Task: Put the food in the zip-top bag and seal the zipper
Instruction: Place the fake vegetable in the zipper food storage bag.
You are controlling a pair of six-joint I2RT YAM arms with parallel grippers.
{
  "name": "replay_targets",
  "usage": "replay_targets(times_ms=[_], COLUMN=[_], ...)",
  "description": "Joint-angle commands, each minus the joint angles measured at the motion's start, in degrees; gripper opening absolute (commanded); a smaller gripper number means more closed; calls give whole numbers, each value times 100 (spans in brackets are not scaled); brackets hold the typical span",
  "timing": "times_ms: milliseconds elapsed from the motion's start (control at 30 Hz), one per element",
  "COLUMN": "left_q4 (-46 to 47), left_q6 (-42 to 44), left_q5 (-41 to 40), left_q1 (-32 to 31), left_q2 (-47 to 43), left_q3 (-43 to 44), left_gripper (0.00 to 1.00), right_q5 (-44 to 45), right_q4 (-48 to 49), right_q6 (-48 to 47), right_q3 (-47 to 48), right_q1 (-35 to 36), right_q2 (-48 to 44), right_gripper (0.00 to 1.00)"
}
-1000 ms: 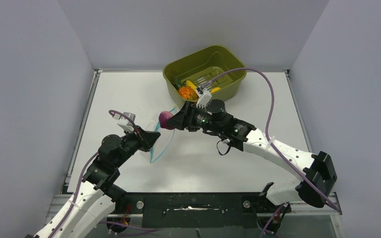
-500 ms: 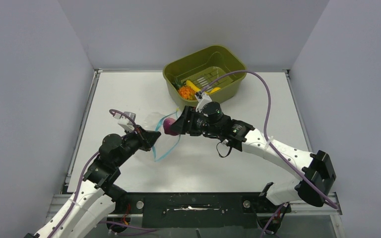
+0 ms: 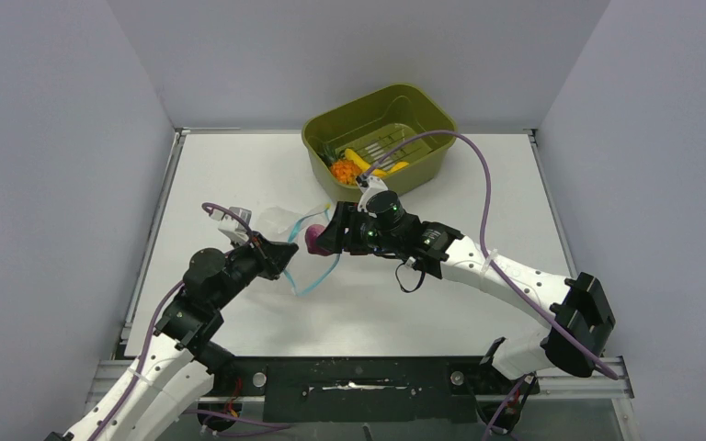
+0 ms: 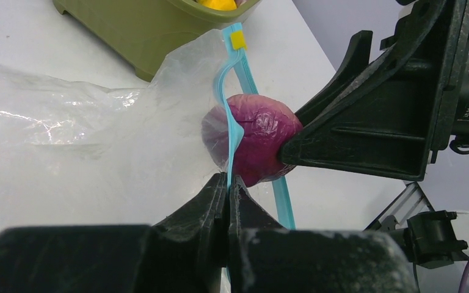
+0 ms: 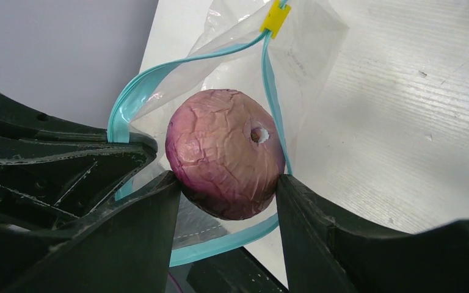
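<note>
Half-spread, the right gripper (image 5: 226, 183) clamps the purple piece (image 5: 223, 162) between its two fingers, one pad on each side. It holds the piece in the open mouth of the bag (image 4: 67, 140), above the tabletop (image 3: 239, 175). From the right wrist, the zipper (image 5: 159, 61) loops around the piece. From the left wrist, one teal strip crosses in front of the piece and clear film covers its left part, so it sits partly inside the mouth.

Just beside it, the left gripper (image 4: 227, 183) is closed tight, pinching the near zipper strip and holding that lip up. A yellow slider (image 4: 238, 40) sits at the far end of the zipper, where the two strips meet. The rest of the bag hangs crinkled above the tabletop to the left.

Behind the arms, the olive basin (image 3: 358, 103) holds the orange fruit (image 3: 343, 171), the banana (image 3: 358, 158) and the yellow-orange piece (image 3: 395, 167).
</note>
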Motion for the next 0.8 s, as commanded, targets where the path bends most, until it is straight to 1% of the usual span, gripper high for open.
replay_targets(times_ms=[0,100,267,433,600,767], left_q4=[358,356,418,331,212,-82], left_q6=[14,12,12,119,256,602], left_q5=[19,31,45,46,31,-18], left_q1=[-9,-10,-10,-10,-10,-10], left_q2=[-73,-76,-66,-20,-87,-138], left_q3=[-10,-15,13,114,45,86], left_gripper=[0,0,0,0,0,0], right_q5=[47,10,-17,-94,-153,63], right_q4=[362,426,427,392,601,365], right_q6=[-332,-415,-514,-694,-1719,-2881], right_q3=[248,238,247,266,215,239], right_q1=[35,39,28,3,-3,-107], right_q2=[-55,-152,-282,-382,-645,-946], right_gripper=[57,63,68,67,64,63])
